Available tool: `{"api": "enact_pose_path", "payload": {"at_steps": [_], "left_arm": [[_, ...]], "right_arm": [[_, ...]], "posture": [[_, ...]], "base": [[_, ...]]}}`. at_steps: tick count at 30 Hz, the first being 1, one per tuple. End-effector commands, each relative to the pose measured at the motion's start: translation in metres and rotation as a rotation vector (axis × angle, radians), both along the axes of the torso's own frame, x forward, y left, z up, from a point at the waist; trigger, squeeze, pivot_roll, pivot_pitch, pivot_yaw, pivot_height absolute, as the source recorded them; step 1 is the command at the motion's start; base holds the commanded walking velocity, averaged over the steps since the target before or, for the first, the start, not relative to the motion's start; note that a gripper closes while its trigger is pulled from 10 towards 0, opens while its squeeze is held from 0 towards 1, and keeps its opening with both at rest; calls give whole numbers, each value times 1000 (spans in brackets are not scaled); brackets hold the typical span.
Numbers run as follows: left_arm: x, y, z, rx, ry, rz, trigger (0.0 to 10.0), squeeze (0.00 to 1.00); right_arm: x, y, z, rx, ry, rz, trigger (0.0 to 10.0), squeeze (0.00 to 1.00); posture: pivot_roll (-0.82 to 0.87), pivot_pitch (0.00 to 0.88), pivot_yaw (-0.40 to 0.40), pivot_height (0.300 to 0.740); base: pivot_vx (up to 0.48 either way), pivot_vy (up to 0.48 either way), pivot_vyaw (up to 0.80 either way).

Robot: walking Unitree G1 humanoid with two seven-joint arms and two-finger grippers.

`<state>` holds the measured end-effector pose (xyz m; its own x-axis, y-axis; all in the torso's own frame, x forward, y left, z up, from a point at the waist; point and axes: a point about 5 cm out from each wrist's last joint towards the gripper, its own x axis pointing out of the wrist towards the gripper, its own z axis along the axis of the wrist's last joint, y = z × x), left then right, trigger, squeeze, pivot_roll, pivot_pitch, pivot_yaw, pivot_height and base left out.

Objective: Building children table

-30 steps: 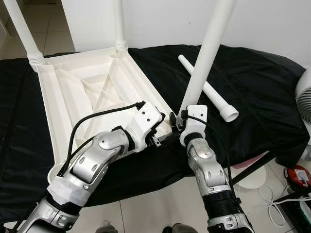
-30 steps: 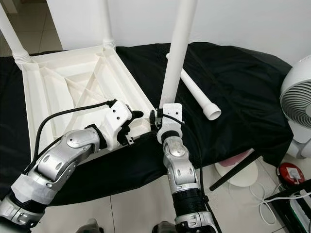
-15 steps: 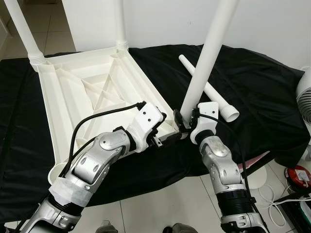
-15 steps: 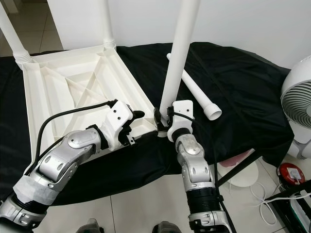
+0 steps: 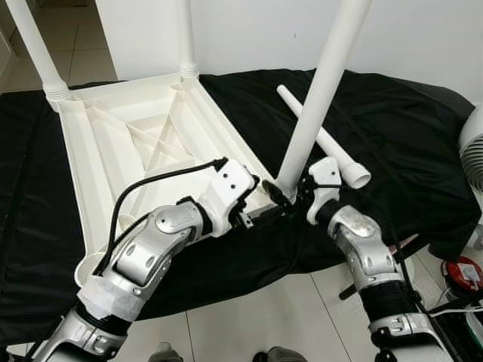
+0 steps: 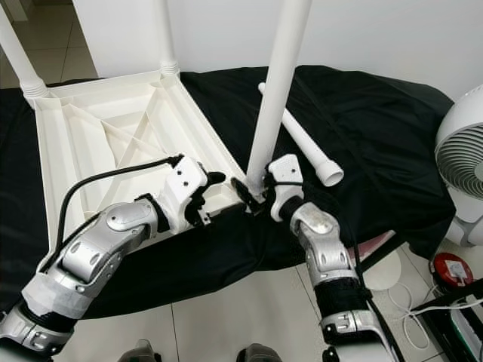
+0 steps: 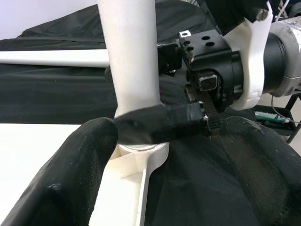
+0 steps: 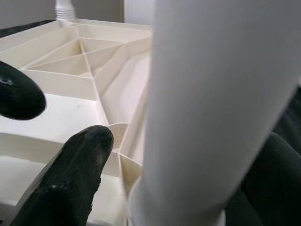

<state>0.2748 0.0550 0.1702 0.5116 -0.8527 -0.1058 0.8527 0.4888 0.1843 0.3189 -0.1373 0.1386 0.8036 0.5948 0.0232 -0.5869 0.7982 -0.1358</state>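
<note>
The white table [image 5: 143, 143] lies upside down on a black cloth [image 5: 392, 121], ribbed underside up, with two legs [image 5: 34, 49] standing at its far corners. A third leg [image 5: 321, 90] rises, leaning slightly, from the near right corner socket, right by the cloth's front edge.

My right gripper [image 5: 281, 194] reaches in from the right at the base of that leg. Its fingers [image 7: 157, 123] stand open around the leg just above the socket; in the left wrist view one black finger lies across the front of the leg, and in the right wrist view the leg stands between my two fingers [image 8: 80, 155].

My left gripper [image 5: 255, 197] sits just beside the same corner, over the table's rim. Its fingers [image 7: 70, 165] are spread wide apart on either side of the socket and hold nothing; I cannot tell whether they touch the rim.

A fourth leg [image 5: 324, 139] lies loose on the cloth behind the right gripper, its flared end toward the front. A white fan [image 6: 462, 162] stands on the floor at the far right.
</note>
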Motion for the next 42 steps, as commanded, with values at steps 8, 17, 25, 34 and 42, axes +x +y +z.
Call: {"api": "enact_pose_path", "payload": {"at_steps": [8, 17, 25, 34, 42], "left_arm": [[-2, -3, 1, 14, -16, -45, 10000, 0], [-2, -5, 2, 11, -19, -50, 10000, 0], [-2, -6, 2, 10, -21, -55, 10000, 0], [-1, -6, 2, 8, -22, -53, 10000, 0], [-1, -7, 1, 2, -18, -47, 10000, 0]], "right_arm": [[17, -9, -6, -102, 45, 113, 10000, 0], [21, -15, -15, -126, 87, 159, 0, 0], [18, -16, -25, -106, 126, 170, 10000, 0], [18, -9, -27, -58, 102, 39, 10000, 0], [10, 2, -28, -30, 76, -58, 10000, 0]], "posture": [[32, 0, -40, 740], [33, 0, -42, 740], [27, 0, -39, 740], [21, 0, -41, 740], [14, 0, -45, 740]], "base": [[0, 0, 0], [0, 0, 0], [0, 0, 0], [0, 0, 0], [0, 0, 0]]}}
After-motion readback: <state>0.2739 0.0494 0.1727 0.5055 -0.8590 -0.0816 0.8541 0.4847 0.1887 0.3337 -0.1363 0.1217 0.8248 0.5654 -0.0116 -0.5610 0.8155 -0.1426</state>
